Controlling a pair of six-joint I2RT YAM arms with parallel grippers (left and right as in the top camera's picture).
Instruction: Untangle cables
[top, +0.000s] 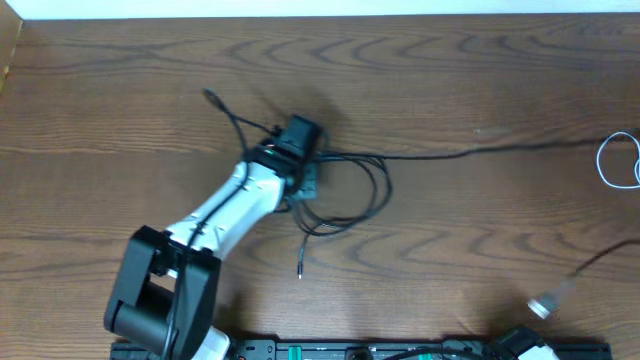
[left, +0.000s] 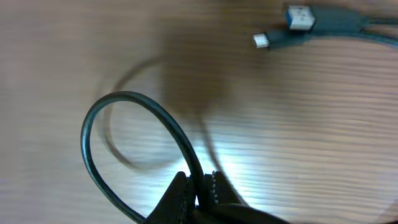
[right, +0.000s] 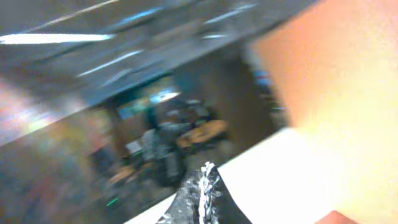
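- Your left tool (left: 199, 182) was clamped on a black cable (left: 93, 118). The strand was pinched between its closed fingertips and bowed out ahead of the tool in a round loop, casting a shadow on the worktop (left: 323, 137).
- That grip looked chosen to lift one strand clear of the knot. Holding it by a loop rather than a plug gives you a length to draw out of the bundle.
- The other black cables (top: 384, 180) lay in loose loops just beside and under the tool, with one long strand (top: 440, 154) running well away to its right.
- Two plug ends (left: 298, 17) lay ahead of the tool, apart from it.
- The white cable (top: 600, 160) sat far off to the tool's right, at the worktop's edge.
- The left arm (top: 235, 200) was stretched forward over the worktop, its wrist bent down onto the tangle.
- Your right tool (right: 205, 183) had its fingers together on a black cable and pointed up, away from the worktop, moving quickly.
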